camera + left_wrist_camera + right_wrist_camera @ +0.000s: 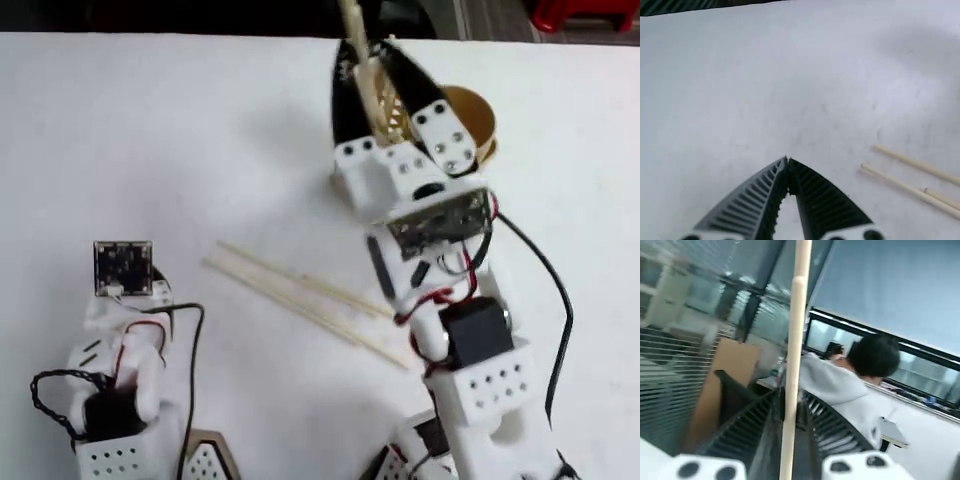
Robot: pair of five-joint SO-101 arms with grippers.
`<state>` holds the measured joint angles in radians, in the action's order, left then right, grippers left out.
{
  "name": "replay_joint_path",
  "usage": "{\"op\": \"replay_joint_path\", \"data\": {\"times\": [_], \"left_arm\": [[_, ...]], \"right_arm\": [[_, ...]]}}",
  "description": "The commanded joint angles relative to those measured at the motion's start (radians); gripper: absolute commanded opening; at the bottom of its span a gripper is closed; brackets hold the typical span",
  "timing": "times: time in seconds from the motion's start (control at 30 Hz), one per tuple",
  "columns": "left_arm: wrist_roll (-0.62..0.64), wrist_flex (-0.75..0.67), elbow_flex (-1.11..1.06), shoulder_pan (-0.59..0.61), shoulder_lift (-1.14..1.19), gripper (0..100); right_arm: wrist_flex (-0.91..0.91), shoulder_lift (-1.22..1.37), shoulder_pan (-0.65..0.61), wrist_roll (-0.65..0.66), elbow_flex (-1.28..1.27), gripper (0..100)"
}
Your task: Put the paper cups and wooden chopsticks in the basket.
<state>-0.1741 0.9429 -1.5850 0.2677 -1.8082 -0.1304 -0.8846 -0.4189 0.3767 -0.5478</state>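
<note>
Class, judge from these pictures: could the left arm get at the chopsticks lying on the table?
Probably yes: just bare table lies between the shut left claw and the chopsticks.

Basket (398, 118) mostly hidden behind the right arm (432, 215)

- Bare table (150, 130) spans the upper left and left centre of the high view, giving wide passage from several sides.
- The loose chopsticks (300, 293) lie slantwise at the centre. There is open table along both long sides, and their left ends lie apart from the left arm (120, 350) at lower left.
- The right arm (440, 240) fills the centre right. The chopsticks' right ends run up to it, so approach there is crowded.
- The right gripper (368, 50), clamped on the held chopstick (352, 18), overlaps the basket (480, 115) at upper right. The basket's right rim is covered.
- A black cable (557, 290) loops along that arm's right side.
- The left gripper (787, 161), tips together, has bare table ahead.
</note>
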Motion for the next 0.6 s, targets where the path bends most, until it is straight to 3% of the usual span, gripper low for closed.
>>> {"op": "replay_joint_path", "data": {"times": [0.0,0.23,0.57], "left_arm": [[-0.005,-0.023,0.009,0.002,-0.013,3],[-0.005,-0.023,0.009,0.002,-0.013,3],[-0.005,-0.023,0.009,0.002,-0.013,3]], "right_arm": [[0.067,0.101,0.053,-0.011,0.025,1.9],[0.222,0.312,0.099,-0.025,0.025,1.9],[0.272,0.483,0.186,-0.247,0.025,4.7]]}}
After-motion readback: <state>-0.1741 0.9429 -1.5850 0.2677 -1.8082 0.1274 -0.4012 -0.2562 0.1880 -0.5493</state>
